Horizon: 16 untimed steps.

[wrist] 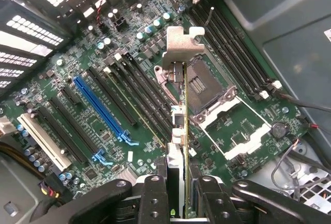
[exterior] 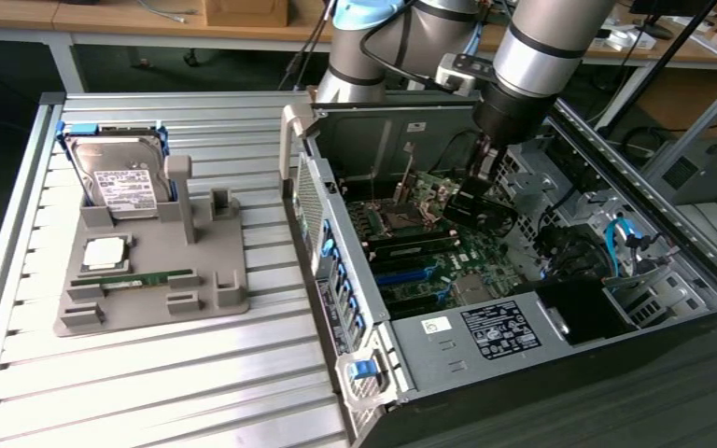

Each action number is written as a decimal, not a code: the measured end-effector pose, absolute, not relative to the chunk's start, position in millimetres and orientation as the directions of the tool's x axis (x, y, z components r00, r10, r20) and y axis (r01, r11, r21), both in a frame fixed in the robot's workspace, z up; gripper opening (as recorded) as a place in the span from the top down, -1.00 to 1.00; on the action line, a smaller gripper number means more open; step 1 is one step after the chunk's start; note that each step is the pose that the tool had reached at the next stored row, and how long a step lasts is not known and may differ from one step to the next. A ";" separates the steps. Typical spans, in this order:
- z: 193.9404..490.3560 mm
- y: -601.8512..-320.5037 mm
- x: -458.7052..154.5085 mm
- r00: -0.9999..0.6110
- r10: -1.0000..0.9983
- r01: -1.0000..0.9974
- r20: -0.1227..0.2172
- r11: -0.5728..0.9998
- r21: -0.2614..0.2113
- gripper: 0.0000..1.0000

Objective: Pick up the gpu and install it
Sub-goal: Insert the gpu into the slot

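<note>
Gripping the gpu (wrist: 181, 131) edge-on, apparently, is the tool (wrist: 181, 195).

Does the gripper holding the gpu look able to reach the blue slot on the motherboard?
Probably yes: the gripper holds the gpu above the motherboard, and nothing stands over the blue slot.

Counting as I go: one gpu (wrist: 184, 131), and one gripper (wrist: 178, 185), mine, with two fingers (wrist: 154, 195). On the one motherboard (wrist: 51, 87) I make out one processor socket (wrist: 201, 84), one blue slot (wrist: 101, 107), one white slot (wrist: 44, 142) and one coin battery (wrist: 279, 129). Over on the one slatted table (exterior: 147, 392) there's one grey holder (exterior: 147, 303), carrying one hard drive (exterior: 122, 182), one memory stick (exterior: 134, 278) and one silver chip (exterior: 105, 252). And one open computer case (exterior: 458, 373).
</note>
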<state>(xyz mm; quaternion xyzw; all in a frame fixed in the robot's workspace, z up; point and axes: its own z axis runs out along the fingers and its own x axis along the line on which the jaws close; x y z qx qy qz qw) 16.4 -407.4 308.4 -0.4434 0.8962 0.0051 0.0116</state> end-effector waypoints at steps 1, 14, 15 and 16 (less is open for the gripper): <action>308.4 -407.4 16.4 -0.603 -0.797 -0.797 -0.025 0.603 -0.001 0.47; 308.4 -407.4 16.4 -0.560 -0.828 -0.829 -0.025 0.560 -0.001 0.47; 308.4 -407.4 16.5 -0.556 -0.831 -0.831 -0.025 0.556 -0.001 0.47; 308.4 -407.4 16.4 -0.553 -0.833 -0.833 -0.025 0.553 -0.001 0.47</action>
